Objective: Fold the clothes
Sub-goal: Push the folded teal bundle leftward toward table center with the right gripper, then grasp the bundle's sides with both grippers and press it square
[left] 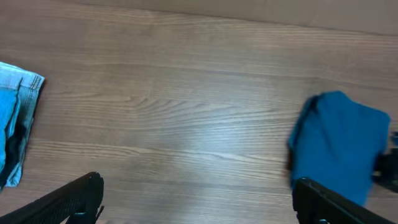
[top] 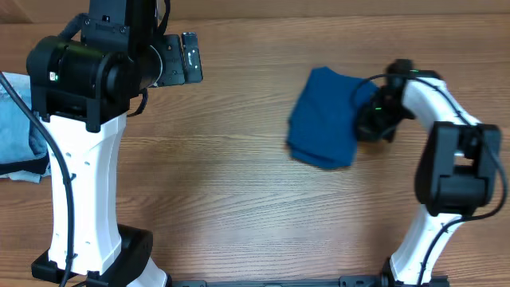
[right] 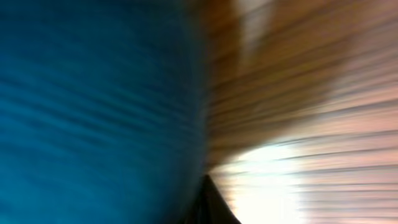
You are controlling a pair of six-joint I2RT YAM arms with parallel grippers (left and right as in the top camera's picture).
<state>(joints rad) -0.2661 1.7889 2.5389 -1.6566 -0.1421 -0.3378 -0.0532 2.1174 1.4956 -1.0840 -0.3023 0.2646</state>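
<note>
Two of the three views read clearly; the right wrist view is smeared into streaks of colour. In it the shirt (right: 93,112) fills everything on one side of the right fingers (right: 208,208). Only a dark wedge of them shows, at the bottom edge, with blurred brown desk (right: 311,93) on their other side. That wedge does not show how they stand. From overhead they are a dark clump against the shirt's edge, drawn together, and whether any cloth is pinched between them cannot be made out.

The shirt is a bunched, folded-over teal-blue bundle lying on the desk, with its collar and buttons hidden in the folds. The left fingers (left: 68,202) are cut off at the bottom of their own view, so only two dark tips show. They are spread wide apart with bare desk between them. The shirt lies just ahead of one tip, its far side just inside the frame edge. A pale blue denim stack (left: 15,124) lies well ahead of and outside the other tip, half cut off.

The desk is brown wood grain with soft glare across it, and it fills nearly every view. A paler band runs along the far edge in the left wrist view; what it is cannot be told.
</note>
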